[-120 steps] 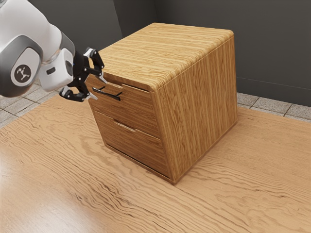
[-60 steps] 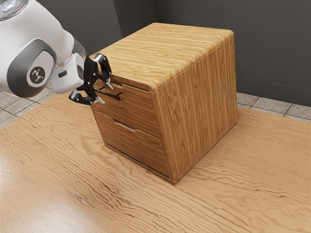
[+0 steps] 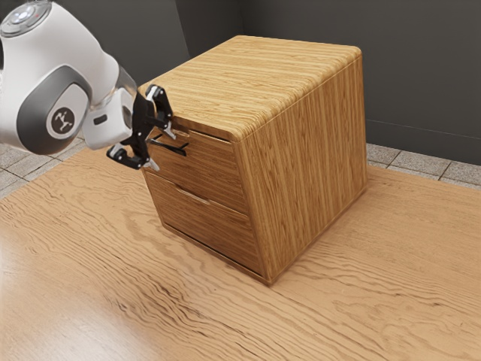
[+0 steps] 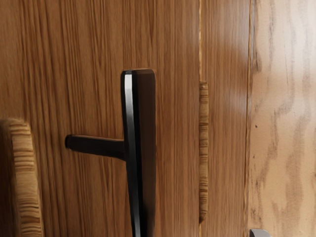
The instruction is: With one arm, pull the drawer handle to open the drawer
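A wooden cabinet (image 3: 301, 135) with two drawers stands on the wooden floor. The top drawer front (image 3: 203, 162) looks flush with the cabinet and carries a black bar handle (image 3: 171, 146). My black gripper (image 3: 159, 147) is at the handle's end nearest the exterior view's left. It is open, one finger above the bar and one below. In the wrist view the black handle (image 4: 139, 163) runs close in front of the hand, standing off the drawer front (image 4: 74, 74) on a short post.
The lower drawer (image 3: 207, 218) has a slim recessed pull (image 3: 193, 197). Wooden floor (image 3: 113, 286) spreads in front of the cabinet. Grey tiles (image 3: 421, 162) and a dark wall lie behind it.
My hand has moved toward the exterior view's right, up to the top drawer. Its fingers now straddle the end of the handle. The drawer has not moved.
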